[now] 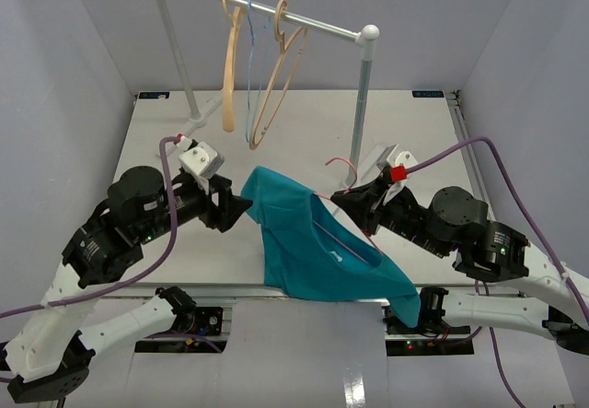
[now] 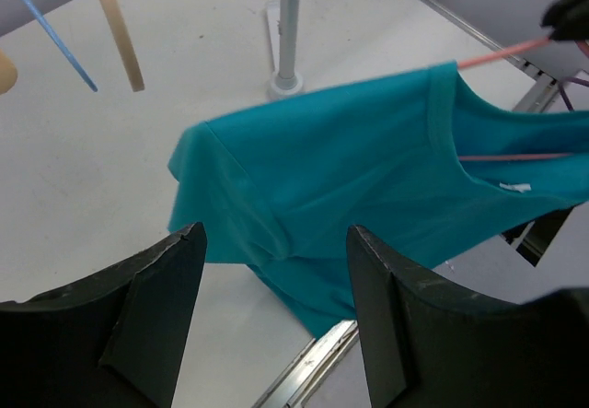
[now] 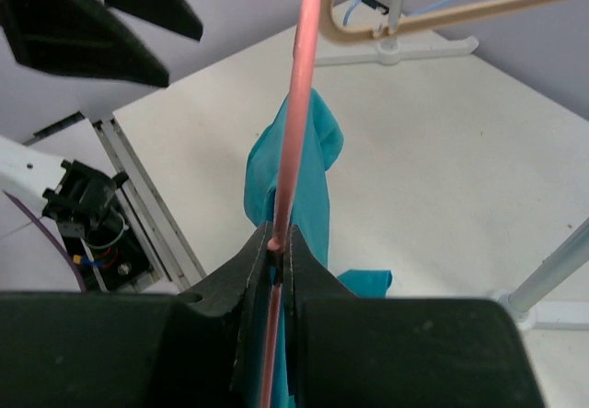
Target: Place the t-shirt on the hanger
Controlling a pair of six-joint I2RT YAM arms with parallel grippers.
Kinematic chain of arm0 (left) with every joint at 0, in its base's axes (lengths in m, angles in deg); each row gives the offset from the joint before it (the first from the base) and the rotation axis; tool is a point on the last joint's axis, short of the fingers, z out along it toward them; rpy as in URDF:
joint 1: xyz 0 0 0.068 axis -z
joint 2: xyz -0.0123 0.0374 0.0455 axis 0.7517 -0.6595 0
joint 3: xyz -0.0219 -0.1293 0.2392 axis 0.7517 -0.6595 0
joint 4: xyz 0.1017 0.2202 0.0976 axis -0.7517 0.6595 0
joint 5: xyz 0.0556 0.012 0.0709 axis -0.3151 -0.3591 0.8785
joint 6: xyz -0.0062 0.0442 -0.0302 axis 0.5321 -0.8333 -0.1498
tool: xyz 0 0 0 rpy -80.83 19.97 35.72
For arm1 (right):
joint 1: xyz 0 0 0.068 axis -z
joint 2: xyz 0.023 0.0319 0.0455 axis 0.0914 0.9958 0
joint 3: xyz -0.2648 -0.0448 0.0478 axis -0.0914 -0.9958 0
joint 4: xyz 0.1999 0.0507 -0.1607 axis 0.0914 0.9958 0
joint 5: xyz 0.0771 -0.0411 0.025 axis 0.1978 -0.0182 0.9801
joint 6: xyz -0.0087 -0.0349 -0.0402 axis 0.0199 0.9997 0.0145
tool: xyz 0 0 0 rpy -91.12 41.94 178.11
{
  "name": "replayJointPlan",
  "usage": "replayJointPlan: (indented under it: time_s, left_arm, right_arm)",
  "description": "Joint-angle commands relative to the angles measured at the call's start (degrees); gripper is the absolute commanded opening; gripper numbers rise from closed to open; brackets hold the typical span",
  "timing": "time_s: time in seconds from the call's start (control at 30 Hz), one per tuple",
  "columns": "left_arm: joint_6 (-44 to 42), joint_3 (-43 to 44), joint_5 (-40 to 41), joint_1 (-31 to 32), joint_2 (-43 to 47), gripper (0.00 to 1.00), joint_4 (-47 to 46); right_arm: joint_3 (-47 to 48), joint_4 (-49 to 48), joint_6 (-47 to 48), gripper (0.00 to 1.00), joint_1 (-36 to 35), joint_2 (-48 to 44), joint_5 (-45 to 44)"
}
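The left tool (image 1: 232,207) stands wide with nothing between its jaws, just left of centre in the top view. Its tips are just beside the raised upper-left corner of the t-shirt (image 1: 308,242); I cannot tell whether they touch the cloth. In its own wrist view the shirt fills the middle of the frame straight ahead, above the two dark jaws.

The right tool (image 1: 342,201), right of centre, is pinched narrow on the thin pink hanger (image 3: 299,104). One pink bar shows inside the neck opening, with the hook toward the upper frame.

The shirt's long axis runs from frame centre down to the lower right, where its hem droops over the near edge of the table (image 1: 414,141).

The left arm looks nearer the unsettled shoulder. The coming move likely turns on drawing that corner leftward along the hanger's line.
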Motion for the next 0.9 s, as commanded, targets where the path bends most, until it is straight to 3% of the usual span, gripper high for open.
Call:
replayJointPlan:
  time_s: [0.0, 0.23, 0.67, 0.87]
  left_arm:
    - [-3.56, -3.64, -3.16, -0.20, 1.15, 0.74, -0.58]
    - [-5.18, -11.49, -5.48, -0.20, 3.29, 0.76, -5.19]
    - [-3.38, -16.93, -2.49, -0.11, 0.91, 0.76, -11.81]
    - [-1.57, -17.20, -2.78, -0.20, -0.82, 0.63, -12.81]
  right_arm:
    - [3.72, -4.64, 0.76, 0.08, -0.02, 0.42, -1.38]
    - [3.01, -5.01, 0.25, 0.08, -0.02, 0.64, -0.78]
    - [-1.31, -6.56, -1.40, 0.08, -0.02, -2.97, 2.29]
    - [-2.23, -6.55, -1.79, 0.08, -0.08, -4.46, 3.23]
